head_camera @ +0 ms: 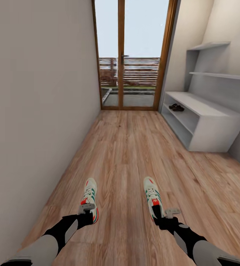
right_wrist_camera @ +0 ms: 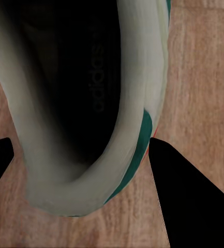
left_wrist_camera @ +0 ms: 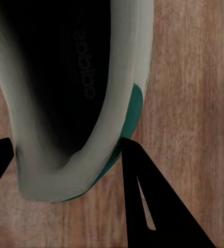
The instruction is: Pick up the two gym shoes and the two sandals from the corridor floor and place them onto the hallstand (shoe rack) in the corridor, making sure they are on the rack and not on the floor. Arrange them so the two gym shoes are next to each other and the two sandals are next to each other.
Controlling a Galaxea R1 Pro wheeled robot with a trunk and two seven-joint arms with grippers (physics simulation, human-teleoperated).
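Two white gym shoes with green stripes and red patches point away from me over the corridor floor point(head_camera: 123, 155). My left gripper point(head_camera: 86, 211) is shut on the heel of the left gym shoe point(head_camera: 90, 194). My right gripper point(head_camera: 160, 216) is shut on the heel of the right gym shoe point(head_camera: 151, 194). In the wrist views each heel point(left_wrist_camera: 65, 175) point(right_wrist_camera: 75, 191) sits between black fingers point(left_wrist_camera: 148, 206) point(right_wrist_camera: 184, 196). Whether the soles touch the floor I cannot tell. The two brown sandals point(head_camera: 176, 107) lie side by side on an open shelf of the white hallstand point(head_camera: 212, 111) at the right.
A plain wall point(head_camera: 34, 111) runs close along my left. Glass doors with a wooden frame point(head_camera: 134, 55) close the corridor's far end. Wall shelves point(head_camera: 216, 75) hang above the hallstand. Wood flooring stretches between me and the hallstand.
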